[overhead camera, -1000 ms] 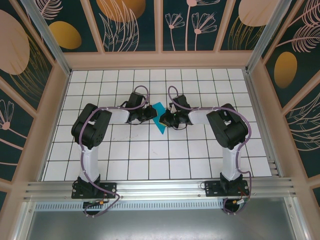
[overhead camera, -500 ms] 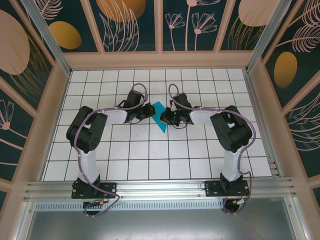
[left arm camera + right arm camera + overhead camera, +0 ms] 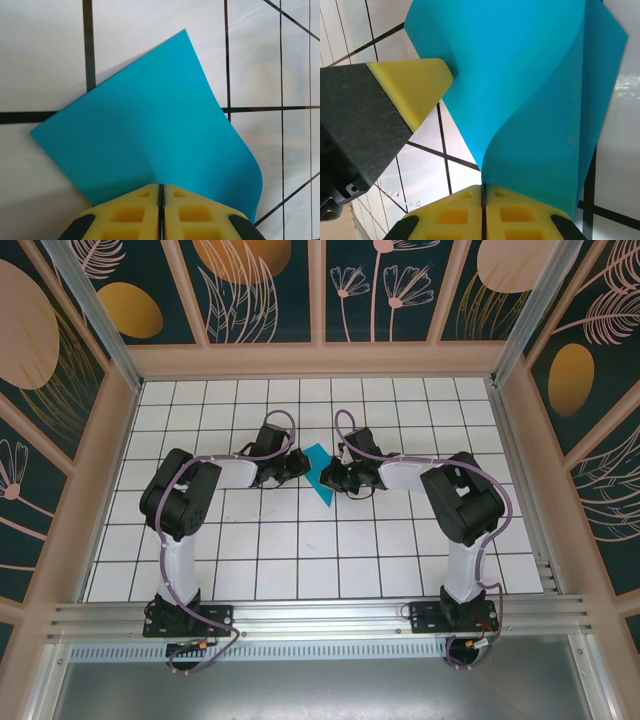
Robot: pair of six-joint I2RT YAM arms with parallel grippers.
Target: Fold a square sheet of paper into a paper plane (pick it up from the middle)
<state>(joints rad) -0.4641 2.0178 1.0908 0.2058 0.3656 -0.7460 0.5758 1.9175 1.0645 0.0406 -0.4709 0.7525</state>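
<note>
Both arms are on the square sheet of paper [image 3: 319, 460], which sits mid-table between them over the white grid table [image 3: 300, 550], a bit toward the far side. The left gripper [image 3: 160, 192] comes in from the left with its pads pressed together and the sheet's edge pinched in the seam. The right gripper [image 3: 483, 192] does the same from the opposite side, pads together with paper running into the seam. So the sheet lies straight ahead of each pincer and spans the gap, and neither arm is meaningfully nearer. From above, the teal shape reads longer far-to-near than across, with a point trailing toward the arm bases. It isn't flat. On the left wrist camera it has a soft hump rising from the pinch and the right-hand corner curls down. On the right wrist camera it sweeps into an S-curve, with one flap standing up on the right side of the view. It's plain teal, and I can't see a hard crease (the curves are all smooth, so I'd guess it's bowed, not folded). My read is that the next move depends on the two pinch points closing toward each other squarely, and any skew would put the fold off-axis.
</note>
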